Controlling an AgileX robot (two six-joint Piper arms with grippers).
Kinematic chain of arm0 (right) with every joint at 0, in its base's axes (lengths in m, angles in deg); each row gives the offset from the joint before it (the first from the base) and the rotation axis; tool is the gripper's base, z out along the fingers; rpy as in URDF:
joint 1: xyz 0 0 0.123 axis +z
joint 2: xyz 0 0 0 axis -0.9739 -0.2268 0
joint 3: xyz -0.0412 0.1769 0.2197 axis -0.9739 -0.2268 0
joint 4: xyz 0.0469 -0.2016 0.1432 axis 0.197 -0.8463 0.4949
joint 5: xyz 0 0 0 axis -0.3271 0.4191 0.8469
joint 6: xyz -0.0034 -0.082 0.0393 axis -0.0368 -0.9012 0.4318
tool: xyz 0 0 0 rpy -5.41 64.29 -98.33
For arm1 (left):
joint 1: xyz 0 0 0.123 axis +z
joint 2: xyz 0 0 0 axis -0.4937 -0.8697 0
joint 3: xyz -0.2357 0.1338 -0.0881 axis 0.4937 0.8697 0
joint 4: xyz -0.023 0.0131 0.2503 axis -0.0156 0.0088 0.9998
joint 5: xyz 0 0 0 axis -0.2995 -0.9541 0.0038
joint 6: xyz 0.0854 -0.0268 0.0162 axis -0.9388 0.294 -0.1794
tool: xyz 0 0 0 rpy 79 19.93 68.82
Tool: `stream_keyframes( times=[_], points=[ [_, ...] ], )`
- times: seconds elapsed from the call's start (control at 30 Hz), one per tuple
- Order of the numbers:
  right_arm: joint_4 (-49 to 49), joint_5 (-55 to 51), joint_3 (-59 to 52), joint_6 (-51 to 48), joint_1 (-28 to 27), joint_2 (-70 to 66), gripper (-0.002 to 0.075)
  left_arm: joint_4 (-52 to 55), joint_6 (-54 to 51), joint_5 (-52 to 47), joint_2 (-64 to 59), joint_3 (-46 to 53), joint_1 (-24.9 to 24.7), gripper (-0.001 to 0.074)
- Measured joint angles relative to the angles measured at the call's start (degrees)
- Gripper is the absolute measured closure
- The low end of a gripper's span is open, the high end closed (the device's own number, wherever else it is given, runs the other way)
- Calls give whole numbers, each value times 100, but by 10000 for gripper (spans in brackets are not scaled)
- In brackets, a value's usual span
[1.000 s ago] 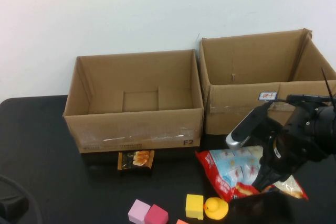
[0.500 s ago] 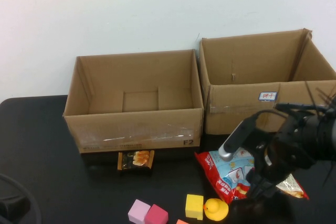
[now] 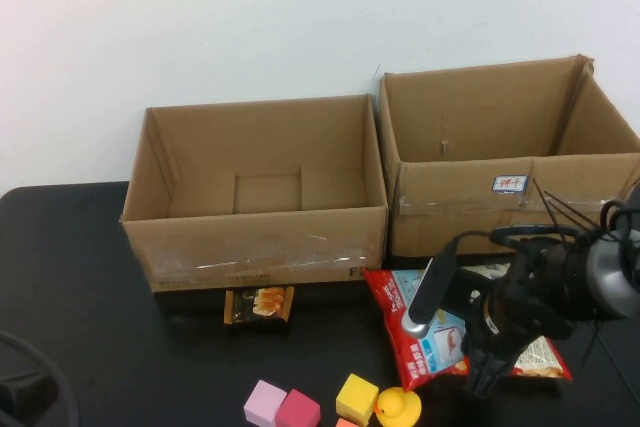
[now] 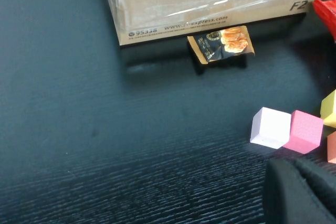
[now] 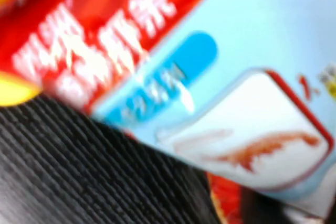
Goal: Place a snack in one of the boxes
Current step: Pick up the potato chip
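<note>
Right gripper point(image 3: 487, 375) low over red-blue snack bag point(image 3: 420, 319) before 2 boxes; finger state unclear. Left gripper point(image 3: 20, 392) parked at surface point(image 3: 90, 277) corner, state unclear.

Right hand point(image 3: 487, 379) low, left hand point(image 4: 299, 192) parked.

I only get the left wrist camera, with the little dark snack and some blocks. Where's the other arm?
Observer: The right gripper is low over a big red and blue snack bag, in front of the right box.
Operator: Is there a toy I can't see?
Observer: Yes, a yellow duck, beside the yellow block.
Operator: And where's my arm?
Observer: The left gripper sits at the near left corner of the table.
</note>
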Motion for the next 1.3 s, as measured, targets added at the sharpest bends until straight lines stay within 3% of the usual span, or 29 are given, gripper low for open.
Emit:
stream_keyframes(
  times=[0.1, 0.2, 0.5, 0.97, 1.3],
  points=[
    [-35, -138, 23, 11, 0, 0, 612, 0, 0, 7, 0, 0, 0, 736],
    [-47, -295, 26, 11, 0, 10, 665, 0, 0, 12, 0, 0, 0, 736],
    [-30, -704, -6, 386, 9, 375, 707, -10, 0, 12, 0, 0, 0, 736],
    [471, -1130, -59, 423, 9, 2113, 719, -112, -23, 12, 0, 0, 0, 736],
    [894, -1007, -68, 423, 9, 2163, 720, -199, -106, 12, 0, 0, 0, 736]
  ],
)
